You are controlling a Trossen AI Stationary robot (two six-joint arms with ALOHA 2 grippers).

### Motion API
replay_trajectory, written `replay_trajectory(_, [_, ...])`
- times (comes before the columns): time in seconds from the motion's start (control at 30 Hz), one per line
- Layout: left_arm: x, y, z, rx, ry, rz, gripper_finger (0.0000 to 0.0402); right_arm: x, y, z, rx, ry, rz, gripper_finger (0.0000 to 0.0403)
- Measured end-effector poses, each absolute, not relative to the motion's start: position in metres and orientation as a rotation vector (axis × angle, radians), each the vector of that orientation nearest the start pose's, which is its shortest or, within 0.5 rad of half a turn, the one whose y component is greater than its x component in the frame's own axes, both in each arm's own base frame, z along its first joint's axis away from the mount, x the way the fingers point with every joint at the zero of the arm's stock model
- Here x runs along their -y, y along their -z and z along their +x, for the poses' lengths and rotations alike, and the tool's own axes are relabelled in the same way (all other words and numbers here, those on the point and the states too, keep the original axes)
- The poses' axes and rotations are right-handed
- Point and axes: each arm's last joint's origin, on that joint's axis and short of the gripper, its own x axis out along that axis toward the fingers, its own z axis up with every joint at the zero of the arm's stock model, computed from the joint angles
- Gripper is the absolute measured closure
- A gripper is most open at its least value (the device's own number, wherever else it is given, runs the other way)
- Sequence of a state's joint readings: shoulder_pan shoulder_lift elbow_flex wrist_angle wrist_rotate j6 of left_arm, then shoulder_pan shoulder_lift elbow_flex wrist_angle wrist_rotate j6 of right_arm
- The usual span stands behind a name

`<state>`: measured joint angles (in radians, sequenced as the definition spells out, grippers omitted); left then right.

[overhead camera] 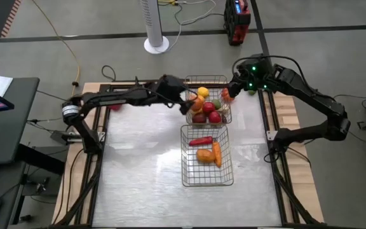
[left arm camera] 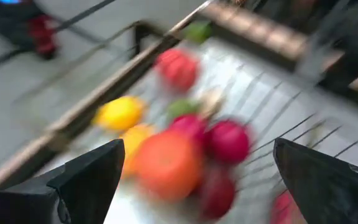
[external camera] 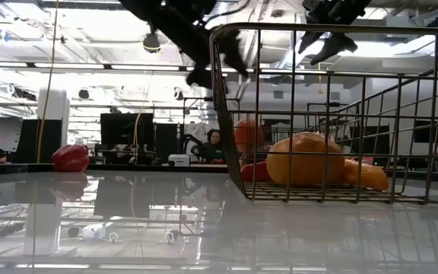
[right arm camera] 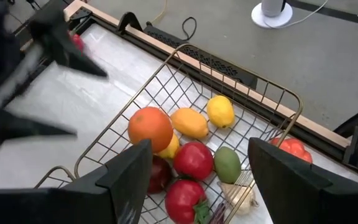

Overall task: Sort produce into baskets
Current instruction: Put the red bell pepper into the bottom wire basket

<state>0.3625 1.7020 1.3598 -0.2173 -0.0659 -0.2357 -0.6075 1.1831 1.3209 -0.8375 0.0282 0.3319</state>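
Note:
Two wire-mesh baskets stand mid-table. The far basket point(overhead camera: 216, 81) holds an orange point(right arm camera: 150, 127), lemons point(right arm camera: 220, 111), red tomatoes or apples point(right arm camera: 193, 158), a lime point(right arm camera: 227, 163) and garlic point(right arm camera: 238, 193). The near basket point(overhead camera: 206, 179) holds a red pepper point(overhead camera: 201, 140) and orange vegetables point(overhead camera: 210, 154). My left gripper point(left arm camera: 199, 149) is open and empty above the far basket's left part, over the orange. My right gripper point(right arm camera: 199, 149) is open and empty above that basket's right side. A red tomato point(right arm camera: 289, 149) lies on the table outside the basket's far right corner.
A red fruit or pepper point(external camera: 70, 157) lies alone on the table at the far left. A green fruit point(left arm camera: 197, 30) lies near the table's far right edge. The table's near half around the near basket is bare. People sit in the room behind.

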Motion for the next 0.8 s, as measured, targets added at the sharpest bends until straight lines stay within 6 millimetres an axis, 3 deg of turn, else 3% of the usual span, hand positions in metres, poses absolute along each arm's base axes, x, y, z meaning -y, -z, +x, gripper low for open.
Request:
replay_trajectory(0.13, [-0.145, -0.296, 0.330, -0.723, -0.593, -0.217, 0.0003, 0.131, -0.378, 0.187, -0.583, 0.722, 0.513, 0.0112])
replay_trajectory(0.3, [-0.160, -0.276, 0.279, -0.939, -0.723, -0.320, 0.0003, 0.131, -0.378, 0.187, -0.586, 0.722, 0.513, 0.0112])
replay_trajectory(0.47, [-0.170, -0.257, 0.235, -0.970, -0.885, -0.462, 0.0003, 0.131, -0.378, 0.187, -0.586, 0.722, 0.514, 0.0112])
replay_trajectory(0.8, [-0.172, -0.225, 0.165, -1.068, -1.177, -0.628, 0.0003, 0.131, -0.378, 0.187, -0.587, 0.721, 0.513, 0.0112])
